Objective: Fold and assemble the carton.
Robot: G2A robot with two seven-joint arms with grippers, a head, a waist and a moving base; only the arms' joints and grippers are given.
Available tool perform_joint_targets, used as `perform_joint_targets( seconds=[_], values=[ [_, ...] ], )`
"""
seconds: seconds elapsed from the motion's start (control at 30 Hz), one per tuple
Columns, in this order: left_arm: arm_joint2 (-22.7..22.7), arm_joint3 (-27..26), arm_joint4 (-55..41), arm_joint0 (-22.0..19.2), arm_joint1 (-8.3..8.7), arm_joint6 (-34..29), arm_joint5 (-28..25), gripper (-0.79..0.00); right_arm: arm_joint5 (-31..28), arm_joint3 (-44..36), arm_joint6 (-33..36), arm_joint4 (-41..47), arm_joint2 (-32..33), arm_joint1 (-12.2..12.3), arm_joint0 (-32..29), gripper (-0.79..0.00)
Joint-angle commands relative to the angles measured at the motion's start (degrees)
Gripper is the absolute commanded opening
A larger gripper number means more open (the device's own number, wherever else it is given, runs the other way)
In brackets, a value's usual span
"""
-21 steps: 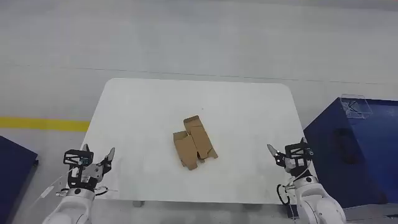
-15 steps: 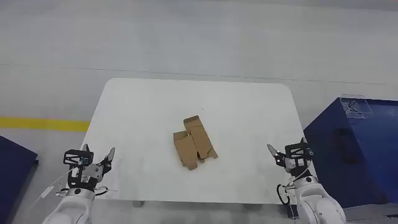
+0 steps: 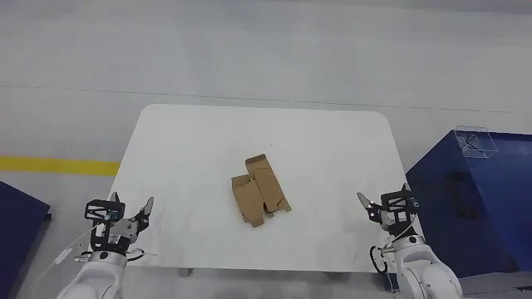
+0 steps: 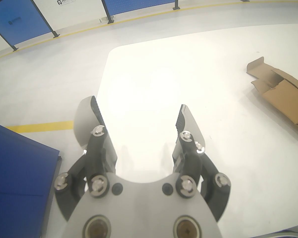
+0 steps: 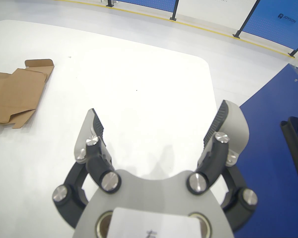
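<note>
You've got the flat brown cardboard carton (image 3: 260, 189) lying collapsed on the white rounded-corner table (image 3: 191, 149), approx mid-table. It sits out ahead of both sets of fingers and in the gap between them.

From the left gripper (image 3: 132, 202) it's forward and inboard, i.e. toward the right arm. From the right gripper (image 3: 382, 198) it's forward and inboard the other way. Both are well apart from it, no contact. Neither arm looks clearly nearer in the top view, so treat it as roughly even.

Fingers: left pads (image 4: 97, 110) are spread wide w/ nothing btw them. Right pads (image 5: 213, 122) are the same, wide and empty.

Carton's long axis runs mostly fore-aft, about the way the fingers point, w/ a slight skew. The far end leans toward the left gripper's side and the near end toward the right gripper's side, so each gripper faces a long edge roughly broadside.

The far end carries a round-cornered tuck flap (image 5: 38, 63) pointing away from both grippers. The near end shows short notched flaps.

From the left wrist view the sleeve seems to gape a little near that far end. It's hard to be sure.

My read: nothing's started yet. First move prob. needs one arm to pin a panel while the other gets under a long edge. Board lies almost flush to the table, so expect it to slide rather than lift if you come in flat.
</note>
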Motion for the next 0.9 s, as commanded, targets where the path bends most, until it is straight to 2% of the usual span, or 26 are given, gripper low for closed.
perform_joint_targets(
  seconds=[0.0, 0.53, 0.57, 0.6, 0.67, 0.7, 0.73, 0.87],
  values=[
    [0.00, 0.00, 0.00, 0.00, 0.00, 0.00, 0.00, -0.258, 0.00, 0.00, 0.00, 0.00, 0.00, 0.00, 0.00, -0.001],
    [0.00, 0.00, 0.00, 0.00, 0.00, 0.00, 0.00, -0.258, 0.00, 0.00, 0.00, 0.00, 0.00, 0.00, 0.00, 0.000],
    [0.00, 0.00, 0.00, 0.00, 0.00, 0.00, 0.00, 0.000, 0.00, 0.00, 0.00, 0.00, 0.00, 0.00, 0.00, 0.000],
    [0.35, -0.23, -1.54, -0.05, -0.06, -0.53, -0.99, 0.000, 0.00, 0.00, 0.00, 0.00, 0.00, 0.00, 0.00, 0.000],
    [0.05, -1.84, -11.25, -0.73, -0.25, -5.48, -4.87, 0.000, 0.00, 0.00, 0.00, 0.00, 0.00, 0.00, 0.00, 0.000],
    [-0.86, -2.78, -20.36, -1.58, -0.37, -10.67, -6.49, 0.000, 0.00, 0.00, 0.00, 0.00, 0.00, 0.00, 0.00, 0.000],
    [-1.22, -3.14, -24.93, -2.05, -0.40, -13.66, -7.31, 0.000, 0.00, 0.00, 0.00, 0.00, 0.00, 0.00, 0.00, 0.000],
    [-3.52, -1.64, -54.78, -5.50, -0.19, -33.80, -12.66, 0.000, 0.00, 0.00, 0.00, 0.00, 0.00, 0.00, 0.00, 0.000]
  ],
)
